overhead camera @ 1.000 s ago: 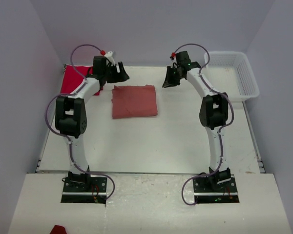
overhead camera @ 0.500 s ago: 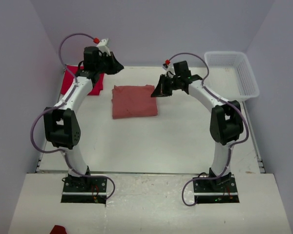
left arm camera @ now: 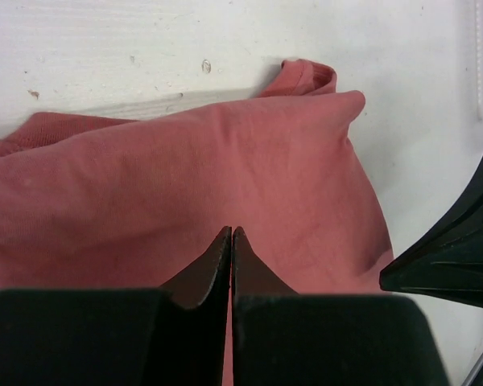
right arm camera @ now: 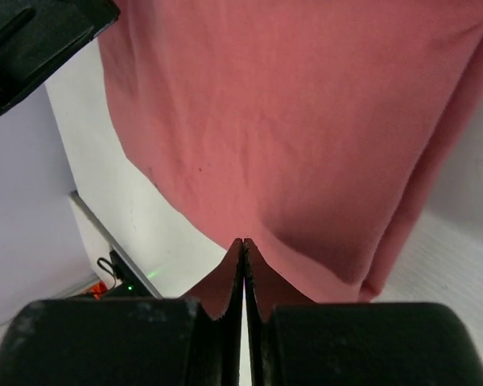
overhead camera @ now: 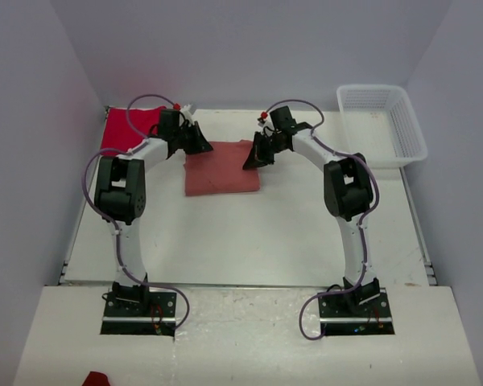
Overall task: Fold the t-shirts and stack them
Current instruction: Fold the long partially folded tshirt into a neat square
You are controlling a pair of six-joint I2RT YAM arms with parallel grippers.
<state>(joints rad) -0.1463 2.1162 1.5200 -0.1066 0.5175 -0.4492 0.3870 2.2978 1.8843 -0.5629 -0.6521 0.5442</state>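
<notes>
We judge the folded salmon-pink cloth t-shirt (overhead camera: 221,170), flat on the white table (overhead camera: 249,237), light and limp, best pinched at its far corners, and the left gripper (overhead camera: 198,148) and right gripper (overhead camera: 250,161) above it have jaws closed.

Bright, even overhead light; soft shadows.

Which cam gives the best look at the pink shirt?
Top external: it shows the whole folded pink shirt lying on the table. Left wrist shows only one end with the collar; right wrist shows only a close stretch of cloth and one edge.
</notes>
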